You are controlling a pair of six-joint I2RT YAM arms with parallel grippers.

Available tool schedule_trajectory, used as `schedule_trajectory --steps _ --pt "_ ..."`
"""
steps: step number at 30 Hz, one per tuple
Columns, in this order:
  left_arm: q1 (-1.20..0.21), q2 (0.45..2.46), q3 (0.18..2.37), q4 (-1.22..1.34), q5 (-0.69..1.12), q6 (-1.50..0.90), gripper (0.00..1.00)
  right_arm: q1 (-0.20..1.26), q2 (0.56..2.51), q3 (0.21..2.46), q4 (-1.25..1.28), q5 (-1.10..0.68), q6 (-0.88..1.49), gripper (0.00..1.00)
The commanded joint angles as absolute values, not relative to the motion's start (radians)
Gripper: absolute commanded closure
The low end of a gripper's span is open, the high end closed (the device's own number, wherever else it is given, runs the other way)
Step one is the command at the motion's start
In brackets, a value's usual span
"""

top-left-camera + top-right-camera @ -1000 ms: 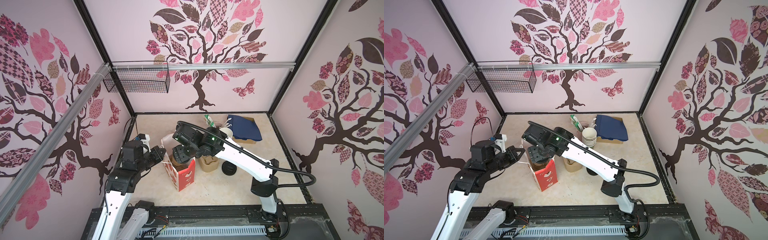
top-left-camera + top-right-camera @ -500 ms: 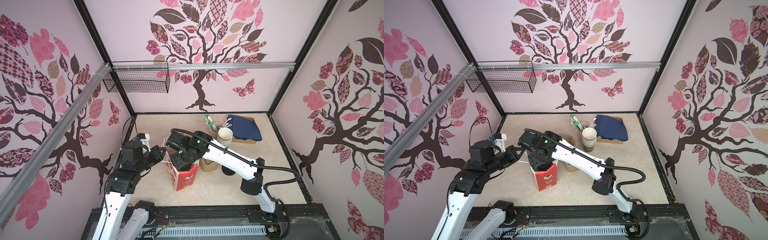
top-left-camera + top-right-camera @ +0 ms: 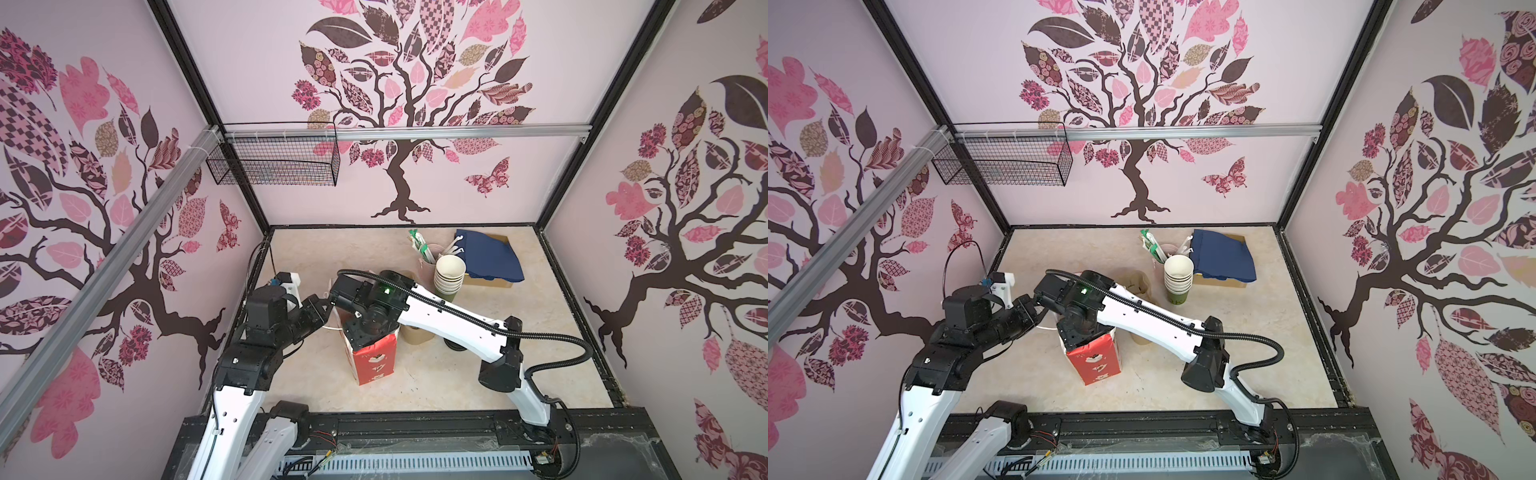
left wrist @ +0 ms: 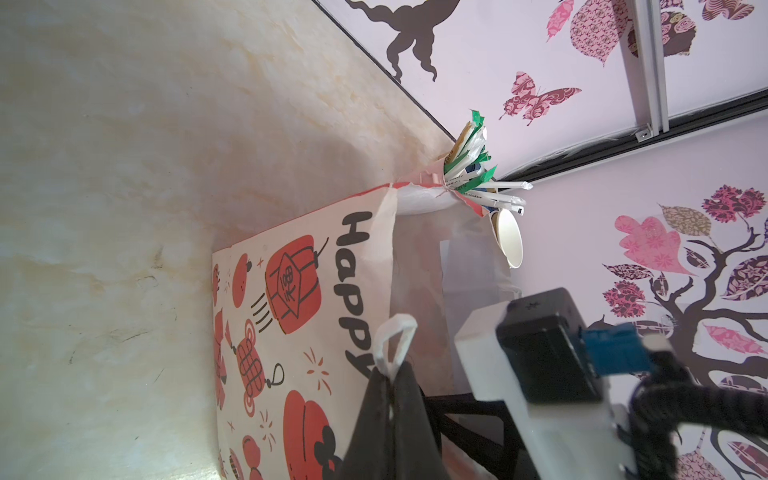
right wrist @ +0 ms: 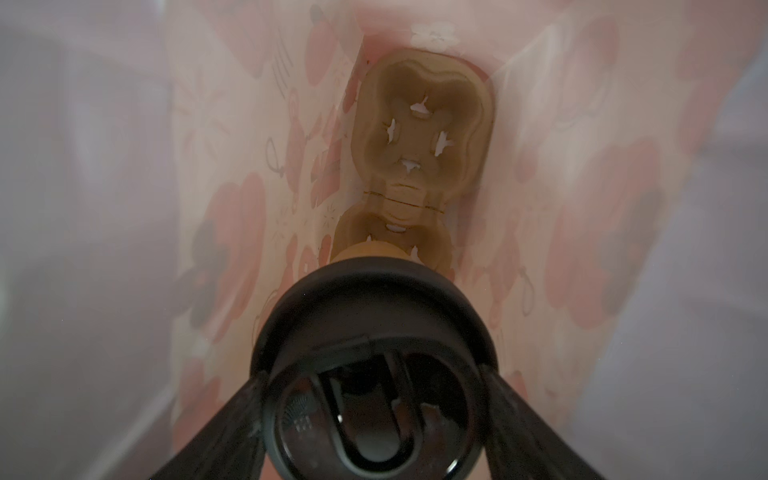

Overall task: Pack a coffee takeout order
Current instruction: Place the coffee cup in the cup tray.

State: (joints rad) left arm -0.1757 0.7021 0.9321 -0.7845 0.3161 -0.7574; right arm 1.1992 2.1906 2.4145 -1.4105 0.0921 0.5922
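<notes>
A red-and-white paper bag (image 3: 376, 361) (image 3: 1096, 365) stands upright mid-table. My left gripper (image 4: 390, 374) (image 3: 328, 307) is shut on the bag's white handle (image 4: 395, 340), pulling it sideways. My right wrist reaches down into the bag's mouth in both top views. Inside, the right gripper (image 5: 374, 386) is shut on the small paper cup by its round black lid (image 5: 374, 311), one finger on each side. The cup hangs over the near pocket of the tan two-cup carrier (image 5: 419, 137) on the bag's floor. The navy napkin (image 3: 490, 253) (image 3: 1225, 255) lies on a cardboard box at the back right.
A stack of lidless cups (image 3: 449, 276) and a pink cup of wrapped straws (image 3: 428, 253) stand behind the right arm. A tan paper item (image 3: 417, 332) and a black lid (image 3: 453, 345) sit under that arm. A wire basket (image 3: 274, 160) hangs on the back wall.
My right arm has moved mainly down, carrying the lidded cup from above the bag into its mouth. The left gripper has kept its hold on the handle.
</notes>
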Motion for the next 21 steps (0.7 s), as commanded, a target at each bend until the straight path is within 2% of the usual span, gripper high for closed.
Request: schedule_trajectory --steps 1,11,21 --pt "-0.179 0.690 0.903 -0.758 0.321 -0.769 1.00 1.207 2.245 2.409 -1.429 0.067 0.610 0.24" --pt "-0.178 0.691 0.903 -0.759 0.322 -0.775 1.00 1.207 2.296 2.406 -1.419 0.086 0.615 0.23" --pt "-0.179 0.684 0.898 -0.765 0.318 -0.787 1.00 1.206 2.294 2.284 -1.365 0.068 0.617 0.23"
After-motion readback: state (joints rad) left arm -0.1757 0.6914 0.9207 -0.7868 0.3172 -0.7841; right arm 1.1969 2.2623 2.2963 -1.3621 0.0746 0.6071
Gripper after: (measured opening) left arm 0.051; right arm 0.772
